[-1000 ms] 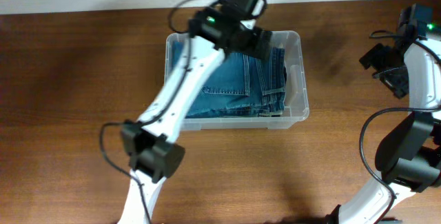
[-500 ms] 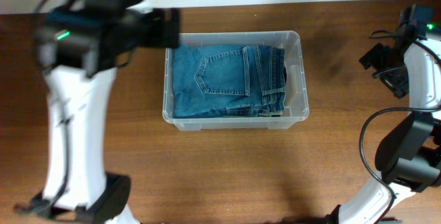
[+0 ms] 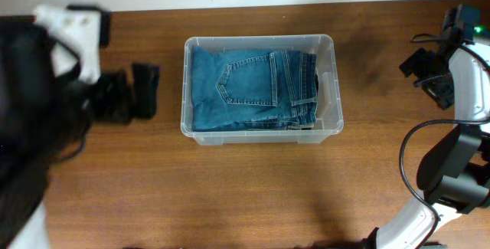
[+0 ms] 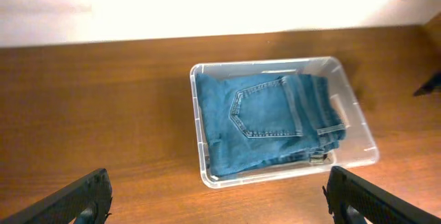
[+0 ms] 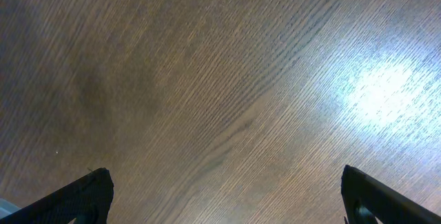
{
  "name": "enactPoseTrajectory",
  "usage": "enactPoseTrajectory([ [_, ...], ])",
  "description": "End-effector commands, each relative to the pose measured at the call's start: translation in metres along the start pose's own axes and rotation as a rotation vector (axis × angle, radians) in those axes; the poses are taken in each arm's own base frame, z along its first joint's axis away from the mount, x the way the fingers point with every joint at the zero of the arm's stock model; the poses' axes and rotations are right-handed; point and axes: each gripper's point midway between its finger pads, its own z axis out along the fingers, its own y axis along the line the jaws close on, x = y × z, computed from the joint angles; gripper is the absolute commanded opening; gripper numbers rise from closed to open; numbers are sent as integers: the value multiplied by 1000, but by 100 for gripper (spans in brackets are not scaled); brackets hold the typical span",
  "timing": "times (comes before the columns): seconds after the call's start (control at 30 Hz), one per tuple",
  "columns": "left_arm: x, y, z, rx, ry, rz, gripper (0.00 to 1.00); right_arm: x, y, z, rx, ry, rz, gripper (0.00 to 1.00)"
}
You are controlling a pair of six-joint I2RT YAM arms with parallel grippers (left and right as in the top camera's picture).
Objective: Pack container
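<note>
One folded pair of jeans point(image 3: 245, 88) is filling the container point(image 3: 331, 88); packing is looking done. Both jaws, at nine and three o'clock, are hanging released, needing only parking.

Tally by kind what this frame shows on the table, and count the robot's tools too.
Clear plastic container: 1
Folded blue jeans, lying inside the container: 1
Tools, the left tool and the right tool, both open and empty: 2
Total: 4
</note>
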Motion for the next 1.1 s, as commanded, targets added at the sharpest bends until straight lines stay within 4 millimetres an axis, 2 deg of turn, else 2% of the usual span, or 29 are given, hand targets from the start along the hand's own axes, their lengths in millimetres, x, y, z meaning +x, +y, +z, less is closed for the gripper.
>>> enactPoseTrajectory([
  [0.0,13,-1,-41,11,-71,0,99,-2,-4,2,15,-3,14,98],
  [0.1,33,18,-67,-90,-115,-74,99,-2,-4,2,15,-3,14,98],
  [0.2,60,35,-85,-171,-154,-146,100,-2,-4,2,15,-3,14,98],
  [0.3,84,30,-89,-112,-209,-151,99,-2,-4,2,15,-3,14,98],
  [0.37,101,24,-84,-56,-251,-146,99,-2,-4,2,15,-3,14,98],
  [0.47,125,15,-66,32,-298,-138,99,-2,-4,2,15,-3,14,98],
  [0.63,168,22,-14,63,-287,-297,99,-2,-4,2,15,-3,14,98],
  [0.77,211,30,29,21,-130,-345,100,-2,-4,2,14,-3,14,98],
  [0.87,249,35,50,-16,15,-365,99,-2,-4,2,15,-3,14,98],
  [0.97,260,41,59,-53,47,-350,99,-2,-4,2,15,-3,14,98],
  [1.03,254,48,63,-83,16,-250,99,-2,-4,2,15,-3,14,98],
  [1.07,246,45,66,-62,-13,-154,100,-2,-4,2,15,-3,14,98],
])
